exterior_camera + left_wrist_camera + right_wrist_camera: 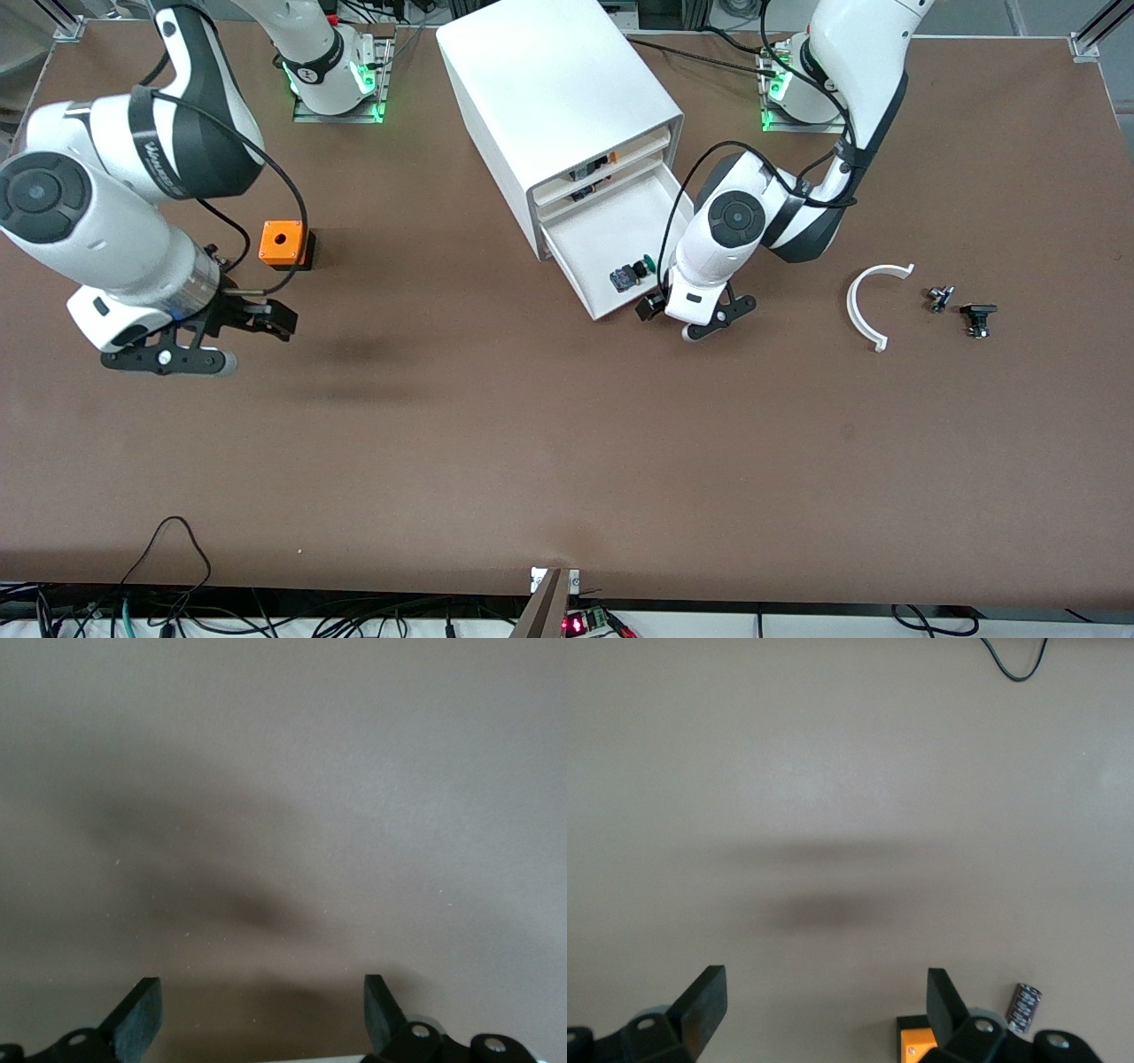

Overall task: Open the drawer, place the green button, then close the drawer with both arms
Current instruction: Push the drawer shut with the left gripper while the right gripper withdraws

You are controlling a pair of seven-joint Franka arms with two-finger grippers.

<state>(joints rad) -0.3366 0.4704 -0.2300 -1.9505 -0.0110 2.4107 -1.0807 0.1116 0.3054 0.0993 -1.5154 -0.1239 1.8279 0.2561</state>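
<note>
The white cabinet (558, 97) stands at the table's back middle. Its bottom drawer (589, 232) is pulled out. The button (633, 271), green cap on a black body, lies in the drawer near its front rim. My left gripper (657, 308) is open and empty, low at the drawer's front corner toward the left arm's end. The left wrist view shows its fingers (142, 1014) spread over bare table, with a thin white edge (292, 1059) between them. My right gripper (273, 321) is open and empty over the table, a little nearer the front camera than the orange cube (283, 244).
The orange cube also shows in the right wrist view (917, 1043), with a small dark cylinder (1024, 1007) beside it. A white curved piece (866, 306) and two small black parts (939, 298) (977, 317) lie toward the left arm's end. The upper drawers hold orange and black parts.
</note>
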